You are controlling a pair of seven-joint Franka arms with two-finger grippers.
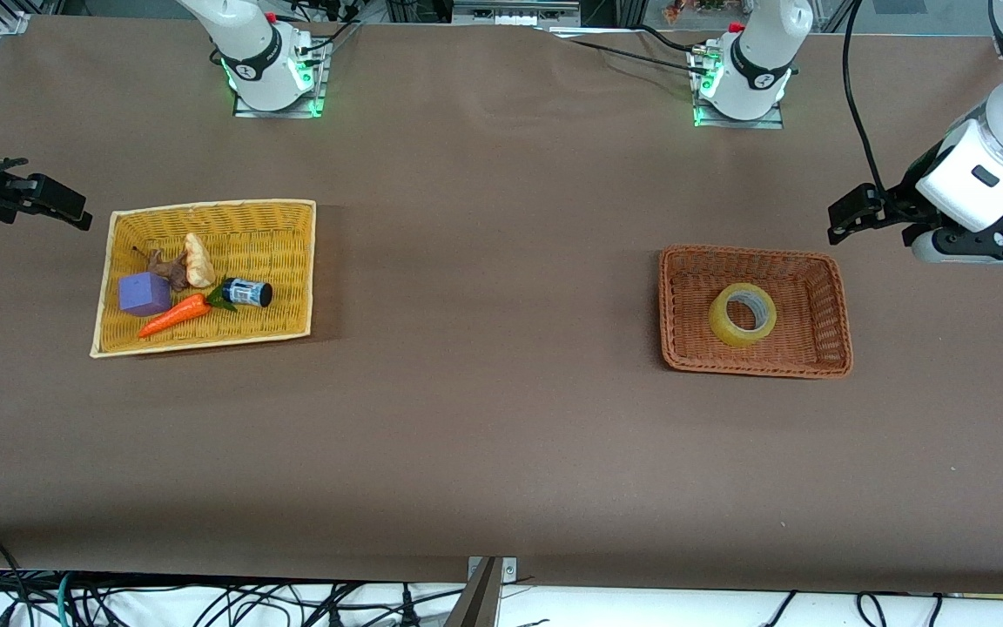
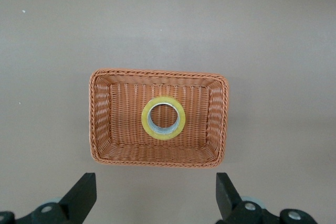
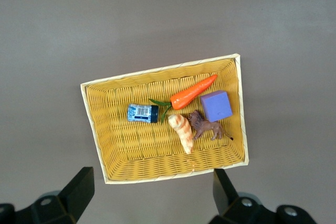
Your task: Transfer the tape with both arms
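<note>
The tape (image 1: 723, 324), a yellowish ring with a grey-white core, lies flat in the middle of a brown wicker basket (image 1: 834, 313) toward the left arm's end of the table. My left gripper (image 1: 848, 214) hangs in the air over the table beside that basket, open and empty. In the left wrist view the tape (image 2: 182, 119) and its basket (image 2: 100, 124) sit well below the wide-apart left gripper (image 2: 156, 179). My right gripper (image 1: 62, 205) hovers at the right arm's end of the table, also open and empty, as the right wrist view (image 3: 152, 174) confirms.
A yellow wicker basket (image 1: 205, 209) beside the right gripper holds a carrot (image 1: 175, 315), a purple cube (image 1: 144, 293), a small dark bottle with a blue label (image 1: 247, 292), a bread piece (image 1: 198, 259) and a brown toy animal (image 1: 169, 268). Brown table (image 1: 493, 348) lies between the two baskets.
</note>
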